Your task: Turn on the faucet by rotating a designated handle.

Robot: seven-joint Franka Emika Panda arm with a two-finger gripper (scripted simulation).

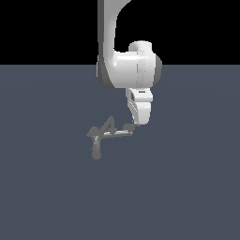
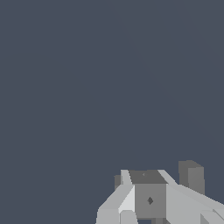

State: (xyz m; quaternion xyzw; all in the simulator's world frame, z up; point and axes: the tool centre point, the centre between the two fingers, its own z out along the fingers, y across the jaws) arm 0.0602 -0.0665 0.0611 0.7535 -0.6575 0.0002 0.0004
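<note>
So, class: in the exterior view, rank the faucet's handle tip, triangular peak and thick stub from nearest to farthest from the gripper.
1. Handle tip: right at the gripper, on the faucet's right in this view.
2. Peak: mid-faucet, farther left.
3. Stub: lowest and leftmost, farthest.

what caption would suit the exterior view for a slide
White robot arm reaching down with its gripper at the tip of the grey faucet's long handle on a dark floor.

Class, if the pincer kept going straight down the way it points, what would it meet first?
Most likely the handle: the pincer hangs right at its tip on the exterior view's right. Depth is unclear, so contact cannot be confirmed.
</note>
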